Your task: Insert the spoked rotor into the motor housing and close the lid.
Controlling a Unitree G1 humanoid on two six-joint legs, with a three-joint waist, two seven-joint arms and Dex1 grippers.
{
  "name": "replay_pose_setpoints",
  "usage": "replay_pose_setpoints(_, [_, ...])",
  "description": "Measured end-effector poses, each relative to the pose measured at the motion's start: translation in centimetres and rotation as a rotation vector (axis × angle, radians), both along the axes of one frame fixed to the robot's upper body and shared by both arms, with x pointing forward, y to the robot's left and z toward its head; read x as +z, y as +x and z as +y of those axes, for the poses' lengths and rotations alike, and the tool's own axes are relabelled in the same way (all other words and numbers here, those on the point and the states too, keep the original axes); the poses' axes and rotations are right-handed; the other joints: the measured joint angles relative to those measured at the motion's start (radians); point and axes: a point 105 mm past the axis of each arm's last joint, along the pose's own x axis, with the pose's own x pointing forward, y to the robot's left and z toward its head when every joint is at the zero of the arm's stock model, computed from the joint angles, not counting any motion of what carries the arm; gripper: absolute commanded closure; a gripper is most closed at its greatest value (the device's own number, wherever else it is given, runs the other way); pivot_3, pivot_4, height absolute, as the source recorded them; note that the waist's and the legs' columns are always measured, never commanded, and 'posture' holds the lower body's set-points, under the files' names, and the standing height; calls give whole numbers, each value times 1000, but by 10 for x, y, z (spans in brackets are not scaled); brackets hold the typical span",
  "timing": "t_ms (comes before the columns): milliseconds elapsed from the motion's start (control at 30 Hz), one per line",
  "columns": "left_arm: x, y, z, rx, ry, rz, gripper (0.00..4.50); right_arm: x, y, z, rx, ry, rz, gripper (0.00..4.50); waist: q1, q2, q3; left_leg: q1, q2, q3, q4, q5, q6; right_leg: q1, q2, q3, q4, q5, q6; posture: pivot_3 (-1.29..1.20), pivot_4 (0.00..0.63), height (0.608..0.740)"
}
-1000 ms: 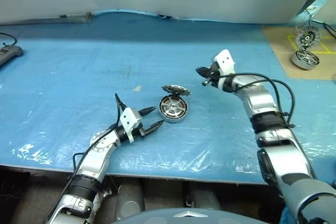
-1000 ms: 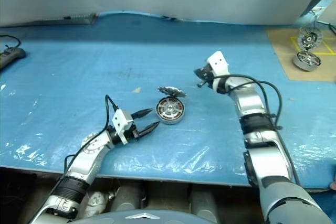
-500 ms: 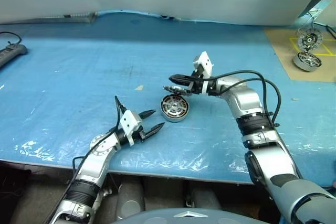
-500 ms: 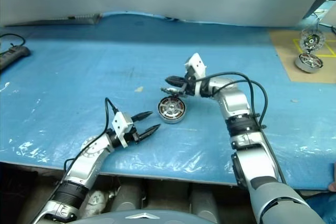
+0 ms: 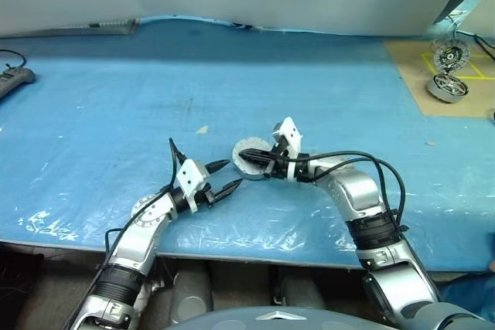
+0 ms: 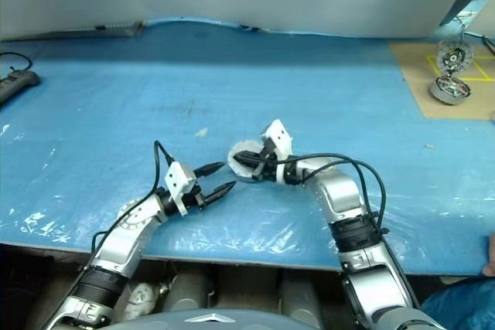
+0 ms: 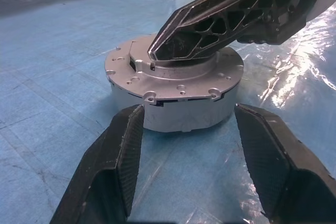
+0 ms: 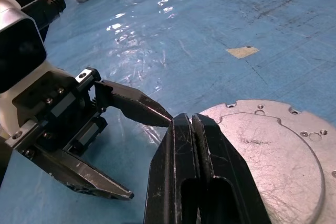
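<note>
While the right gripper (image 5: 246, 158) presses closed jaws on the lid (image 7: 173, 74), the left gripper (image 5: 225, 177) waits beside it, jaws wide.

The motor housing (image 5: 249, 161) stood on the table (image 5: 116, 98) a little right of its middle and nearer the front edge, with the lid (image 7: 173, 72) lying flat on top of it. The right gripper (image 5: 246, 157) rested on the lid, reaching in from the right. The left gripper (image 5: 224, 177) lay just left of the housing, toward the front edge. A second motor (image 5: 448, 85) sat near the far right corner, a power strip (image 5: 11, 79) at the left edge.
</note>
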Motion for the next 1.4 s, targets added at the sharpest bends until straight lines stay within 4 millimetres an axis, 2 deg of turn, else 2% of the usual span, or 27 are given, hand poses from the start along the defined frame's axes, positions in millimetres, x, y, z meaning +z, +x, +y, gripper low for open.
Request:
replay_pose_setpoints(200, [5, 0, -3, -7, -1, -4, 1542, 5, -8, -13, -22, -8, -23, 4457, 1, 0, 0, -1, -1, 0, -4, 0, 0, 1, 0, 0, -7, 1, 1, 0, 150, 740])
replay_pose_setpoints(367, [7, -1, -3, -4, -1, -6, 1542, 25, -13, -37, -137, 11, -128, 4457, 3, 0, 0, -2, -2, 0, -8, 0, 0, 1, 0, -1, -10, 3, 6, 0, 150, 740])
replay_pose_setpoints(467, [10, -1, -5, -7, -4, -11, 1542, 23, -23, -53, -192, -19, -168, 4457, 7, 0, 0, -1, -3, 0, -10, 0, 0, 1, 0, -2, -10, 3, 6, 0, 150, 740])
replay_pose_setpoints(500, [11, -1, -5, -7, -4, -7, 1542, 19, -26, -60, -215, -37, -166, 4057, 7, 0, 0, -1, -3, 0, -10, 0, 0, 1, 0, -1, -11, 3, 6, 0, 150, 740])
replay_pose_setpoints(567, [11, 0, -5, -7, -4, -3, 1542, 10, -32, -70, -258, -58, -145, 3540, 8, 0, 0, -1, -3, 0, -10, 0, 0, 1, 0, -1, -12, 3, 6, 0, 150, 740])
replay_pose_setpoints(667, [12, 1, -6, -11, -3, -1, 1542, 7, -37, -80, -291, -84, -139, 2502, 2, 0, 0, 0, -4, 0, -10, 0, 0, 1, 0, 0, -12, 2, 5, 0, 150, 740])
replay_pose_setpoints(900, [16, 3, -8, -25, 0, -12, 1542, 11, -37, -83, -318, -90, -160, 44, 2, 0, 0, 1, -5, 0, -10, 0, 0, 1, -1, 1, -12, 2, 3, 0, 150, 740])
replay_pose_setpoints(1400, [14, 5, -9, -37, 0, -10, 1542, 9, -37, -81, -311, -100, -157, 15, 1, 0, 0, 0, -5, 0, -10, 0, 0, 2, -1, 1, -13, 3, 6, 0, 150, 740])
